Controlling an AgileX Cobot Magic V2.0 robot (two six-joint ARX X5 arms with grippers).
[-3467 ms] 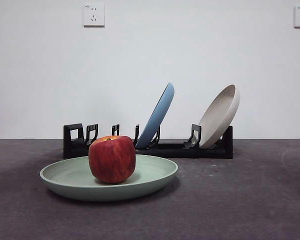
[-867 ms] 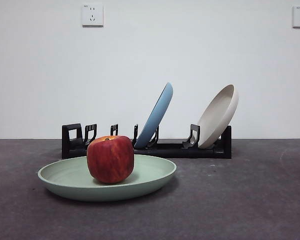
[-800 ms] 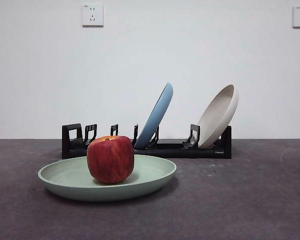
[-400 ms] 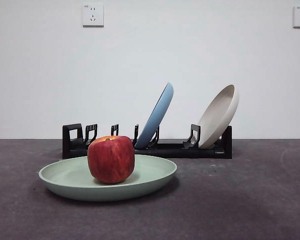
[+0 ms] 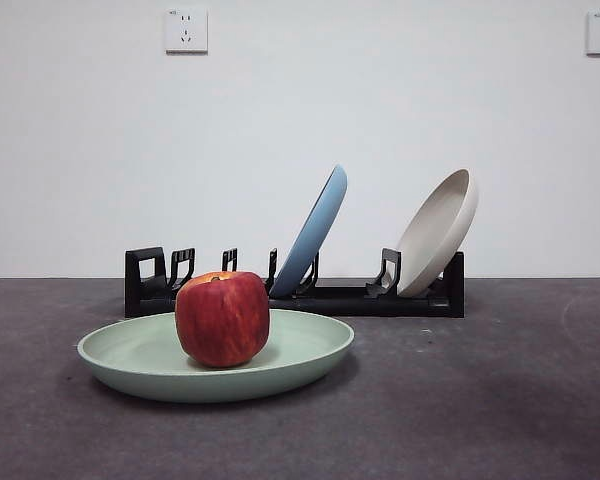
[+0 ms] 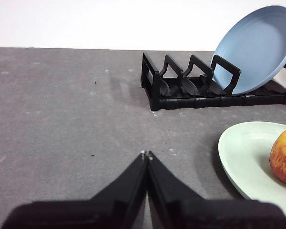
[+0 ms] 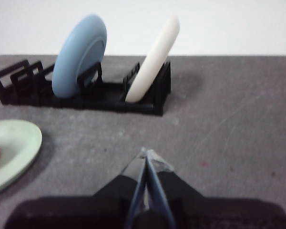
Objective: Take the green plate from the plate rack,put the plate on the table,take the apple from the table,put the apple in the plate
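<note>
The green plate (image 5: pixel 310 350) lies flat on the dark grey table (image 5: pixel 480 400), in front of the black plate rack (image 5: pixel 360 298). The red apple (image 5: pixel 222 318) stands inside the plate, about at its middle. Neither arm shows in the front view. My left gripper (image 6: pixel 146 154) is shut and empty over bare table, with the green plate (image 6: pixel 243 152) and apple (image 6: pixel 285 155) off to its side. My right gripper (image 7: pixel 145 153) is shut and empty as well, with the plate rack (image 7: pixel 109 100) ahead of it and the green plate (image 7: pixel 14 143) at the edge.
A light blue plate (image 5: pixel 315 230) and a beige plate (image 5: pixel 440 230) lean in the rack's slots; several slots at the rack's left end hold nothing. A white wall with two sockets (image 5: pixel 186 30) stands behind.
</note>
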